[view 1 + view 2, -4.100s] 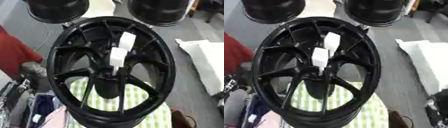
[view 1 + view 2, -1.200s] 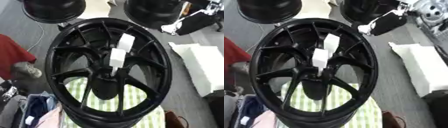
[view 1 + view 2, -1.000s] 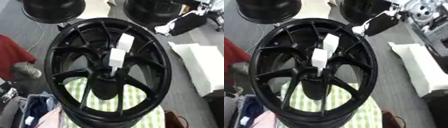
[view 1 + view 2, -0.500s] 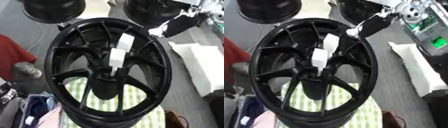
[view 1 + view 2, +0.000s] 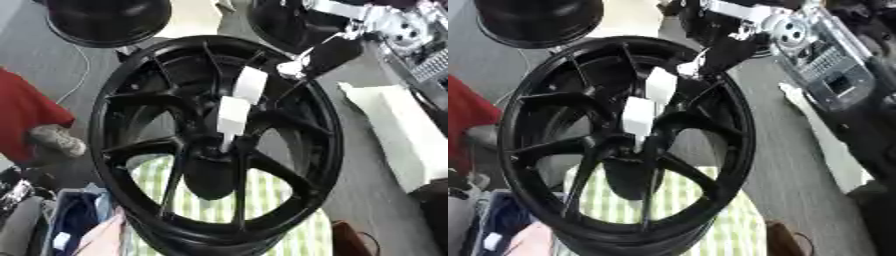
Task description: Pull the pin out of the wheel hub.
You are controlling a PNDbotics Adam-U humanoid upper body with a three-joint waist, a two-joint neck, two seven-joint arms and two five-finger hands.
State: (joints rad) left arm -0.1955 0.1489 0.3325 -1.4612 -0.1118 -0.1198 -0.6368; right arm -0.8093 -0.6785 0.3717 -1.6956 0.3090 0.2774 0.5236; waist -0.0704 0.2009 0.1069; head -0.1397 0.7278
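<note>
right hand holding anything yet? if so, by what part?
Nothing held. The right hand hangs over the upper right rim of the black spoked wheel hub, short of the white pin. Its finger state cannot be told. Left hand not visible.

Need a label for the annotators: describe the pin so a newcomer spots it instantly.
Find the big black wheel hub filling the middle of the view. The pin stands out of its centre where the spokes meet, a white blocky piece. A second white block sits just above it; the pin is the lower one, narrowing down into the centre hole.
</note>
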